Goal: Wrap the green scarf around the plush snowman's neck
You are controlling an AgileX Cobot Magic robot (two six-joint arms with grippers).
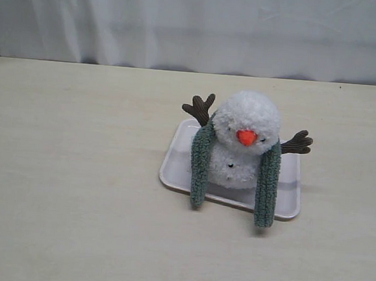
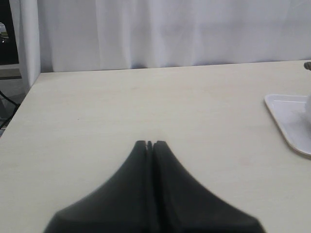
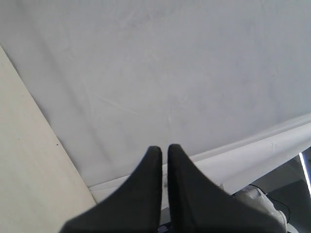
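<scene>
Out on the desk [image 1: 72, 203], you've got the green scarf [image 1: 267, 186] hanging round the plush snowman's neck [image 1: 236, 151], on a white tray [image 1: 172, 172]. Your left end effector [image 2: 150, 143] is clenched empty, tray well apart from it. Right end effector [image 3: 164, 148] is clenched too, facing the curtain [image 3: 170, 73].

The snowman [image 1: 245, 116] is fluffy white plush with an orange cloth nose [image 1: 246, 137] and brown ribbed fabric arms [image 1: 199, 107]. The scarf [image 1: 267, 186] is nubby, matt grey-green fleece. The tray [image 1: 173, 165] looks like smooth, slightly glossy white plastic. The table [image 1: 74, 183] is matt pale wood-grain; the far curtain [image 1: 184, 23] is thin, creased white cloth.
</scene>
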